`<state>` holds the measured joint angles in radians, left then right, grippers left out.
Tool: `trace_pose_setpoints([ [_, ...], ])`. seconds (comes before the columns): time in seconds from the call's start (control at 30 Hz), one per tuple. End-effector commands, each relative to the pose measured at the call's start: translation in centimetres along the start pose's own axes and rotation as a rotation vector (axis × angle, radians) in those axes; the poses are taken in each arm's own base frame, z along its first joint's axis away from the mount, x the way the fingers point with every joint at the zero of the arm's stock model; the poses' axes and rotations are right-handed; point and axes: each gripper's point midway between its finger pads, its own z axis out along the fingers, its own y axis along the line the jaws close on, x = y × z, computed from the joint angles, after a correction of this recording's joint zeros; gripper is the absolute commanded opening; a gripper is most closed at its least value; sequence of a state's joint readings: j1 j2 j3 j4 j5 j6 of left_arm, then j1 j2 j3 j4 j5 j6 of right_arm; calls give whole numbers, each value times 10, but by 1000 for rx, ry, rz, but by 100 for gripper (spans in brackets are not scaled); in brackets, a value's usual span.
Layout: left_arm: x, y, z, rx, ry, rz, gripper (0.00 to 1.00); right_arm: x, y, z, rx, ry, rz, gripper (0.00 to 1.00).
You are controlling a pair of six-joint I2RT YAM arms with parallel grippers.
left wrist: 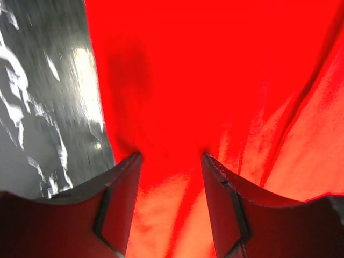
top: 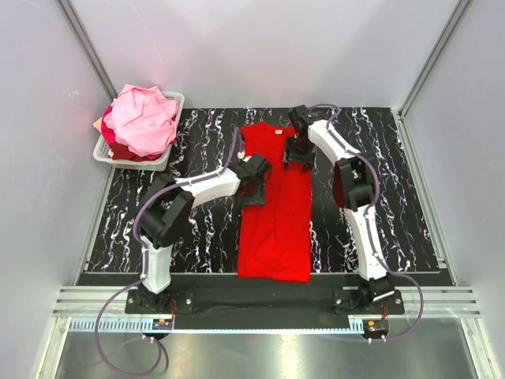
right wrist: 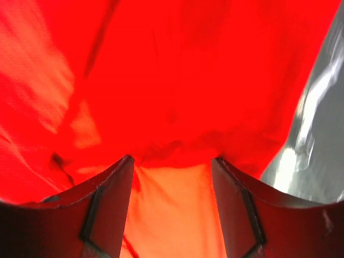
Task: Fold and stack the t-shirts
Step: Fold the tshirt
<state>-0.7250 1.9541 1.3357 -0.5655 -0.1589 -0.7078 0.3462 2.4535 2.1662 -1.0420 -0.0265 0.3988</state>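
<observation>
A bright red t-shirt (top: 276, 229) lies flat in the middle of the black marbled table, folded lengthwise into a long narrow strip. My left gripper (top: 256, 175) hovers low over the strip's left edge near its upper half. In the left wrist view this gripper (left wrist: 172, 156) is open, with red cloth (left wrist: 215, 80) spread under the parted fingers. My right gripper (top: 300, 154) is over the strip's upper right edge. It is open too (right wrist: 172, 158), and red cloth (right wrist: 177, 80) lies slightly bunched below its tips. More t-shirts (top: 144, 118), light pink on top, are heaped in a basket.
The white slotted basket (top: 178, 101) stands at the table's far left corner. Grey walls close in the left, right and far sides. Bare marbled tabletop (top: 394, 197) shows on either side of the red strip.
</observation>
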Motion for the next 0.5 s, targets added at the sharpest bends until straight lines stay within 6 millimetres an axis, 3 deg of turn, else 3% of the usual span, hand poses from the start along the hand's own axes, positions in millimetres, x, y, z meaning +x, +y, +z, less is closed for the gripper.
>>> trace_pose_setpoints([
  [0.0,-17,5,25,57,50,-43,55,-22,-7,20,-10,25,-28,66],
  [0.03,-34,10,27,70,33,-73,55,-42,-6,31,-34,-11,-10,66],
  [0.1,-43,15,38,73,53,-78,55,-55,2,37,-125,-18,23,66],
  [0.17,-68,17,35,75,34,-80,54,-76,11,43,-221,-68,45,67],
  [0.2,-71,17,36,70,40,-72,54,-72,14,47,-245,-52,45,68],
  [0.27,-81,8,25,106,28,-44,54,-83,22,30,-284,-106,30,70],
  [0.3,-87,3,11,133,5,-38,55,-72,17,36,-270,-71,39,70],
  [0.33,-84,2,6,137,2,-30,56,-80,21,8,-287,-117,36,70],
  [0.4,-90,1,-19,151,-40,-25,58,-77,21,-4,-289,-132,28,73],
  [0.43,-84,3,-25,145,-35,-22,59,-84,25,-35,-307,-183,14,74],
  [0.47,-83,3,-35,146,-46,-21,61,-84,25,-46,-312,-197,8,77],
])
